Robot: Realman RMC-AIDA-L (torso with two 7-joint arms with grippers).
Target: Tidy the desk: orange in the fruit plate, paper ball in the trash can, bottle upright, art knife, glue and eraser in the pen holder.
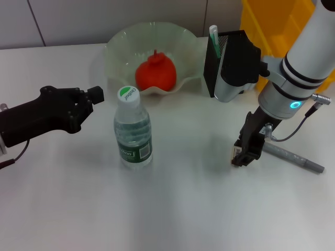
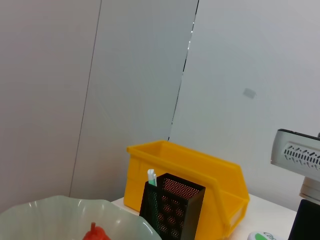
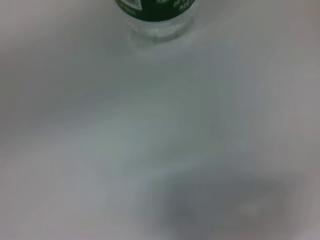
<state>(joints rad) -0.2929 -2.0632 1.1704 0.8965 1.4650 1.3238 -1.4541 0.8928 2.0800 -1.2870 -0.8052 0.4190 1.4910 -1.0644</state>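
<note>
The bottle (image 1: 133, 130) stands upright mid-table; its base (image 3: 157, 17) shows in the right wrist view. The orange (image 1: 155, 73) lies in the pale-green fruit plate (image 1: 119, 46). My left gripper (image 1: 97, 95) hovers just left of the bottle cap, apart from it. My right gripper (image 1: 244, 155) points down onto the table at the right, with a small beige block, likely the eraser (image 1: 234, 151), at its tip. A grey pen-shaped stick, perhaps the art knife (image 1: 293, 157), lies right beside it. The black mesh pen holder (image 1: 214, 63) holds a white-green stick (image 1: 213, 34). No paper ball is in view.
The yellow trash can (image 1: 272, 26) stands at the back right, behind the pen holder; both also show in the left wrist view as the trash can (image 2: 190, 170) and the pen holder (image 2: 172, 205). My right forearm partly covers the pen holder.
</note>
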